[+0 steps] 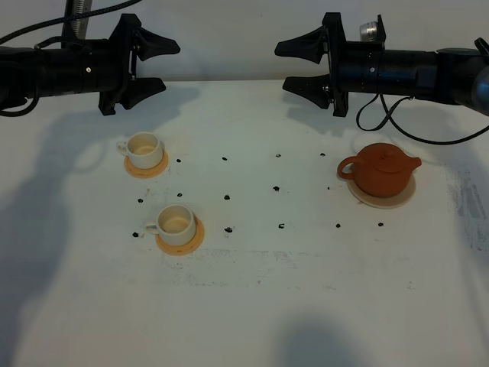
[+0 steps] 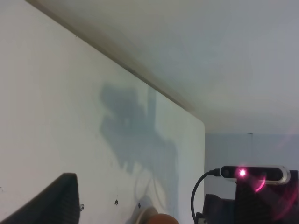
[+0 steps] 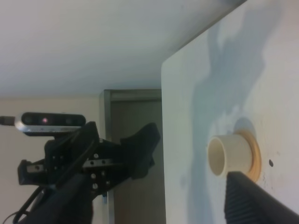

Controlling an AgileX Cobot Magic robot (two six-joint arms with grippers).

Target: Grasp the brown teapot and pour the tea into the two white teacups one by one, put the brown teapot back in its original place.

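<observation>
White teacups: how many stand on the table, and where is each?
2. The far teacup sits far left; the near teacup sits in front of it, slightly right. None appears hidden.

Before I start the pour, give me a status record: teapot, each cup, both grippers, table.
teapot: brown teapot upright, lid on, on the cream saucer, right side of the table
far cup: far teacup upright on an orange-tan coaster, no tea visible
near cup: near teacup upright on its own coaster, no tea visible
left arm: left gripper open, empty, raised behind the far cup
right arm: right gripper open, empty, raised at the back, not touching the teapot
surface: white table with small black marks
</observation>
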